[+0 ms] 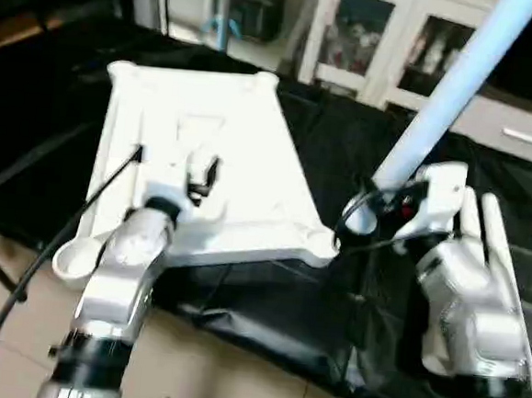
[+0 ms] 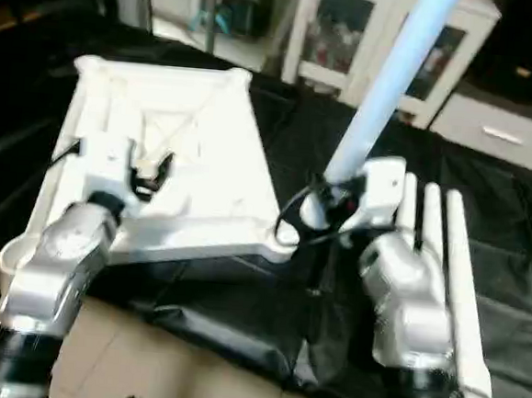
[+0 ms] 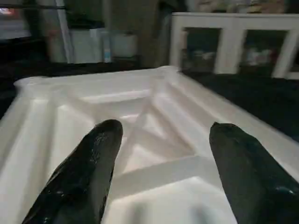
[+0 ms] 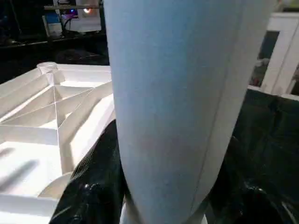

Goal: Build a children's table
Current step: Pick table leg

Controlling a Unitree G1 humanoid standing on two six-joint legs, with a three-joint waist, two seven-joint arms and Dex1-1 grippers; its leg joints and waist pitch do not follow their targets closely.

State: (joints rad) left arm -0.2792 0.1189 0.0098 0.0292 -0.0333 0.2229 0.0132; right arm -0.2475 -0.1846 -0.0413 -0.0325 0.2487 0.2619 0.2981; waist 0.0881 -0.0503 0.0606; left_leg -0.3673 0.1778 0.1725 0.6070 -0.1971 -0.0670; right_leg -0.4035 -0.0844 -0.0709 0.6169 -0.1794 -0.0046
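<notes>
The tabletop (image 1: 210, 148) lies upside down on the black-covered worktable (image 1: 344, 150), ribbed X-braced underside up, filling the scene from 9 to 12 o'clock of the head views. Its round corner sockets are bare: the one at 7 o'clock (image 1: 75, 260) overhangs the worktable edge and holds nothing, and the one at the near right corner (image 1: 322, 243) has no leg in it either. The left gripper (image 3: 161, 154) hovers just above the ribbing near the tabletop's near edge, its two black fingers (image 3: 88, 168) spread apart and released, with nothing between them. The right gripper (image 4: 163, 186) is clenched around one leg (image 1: 449, 94), which rises tilted toward 1 o'clock, its lower end (image 1: 360, 217) hanging just beside the near right socket and apart from it. Three more legs (image 2: 443, 287) lie side by side on the black cover at 4 o'clock, partly behind the right forearm.
</notes>
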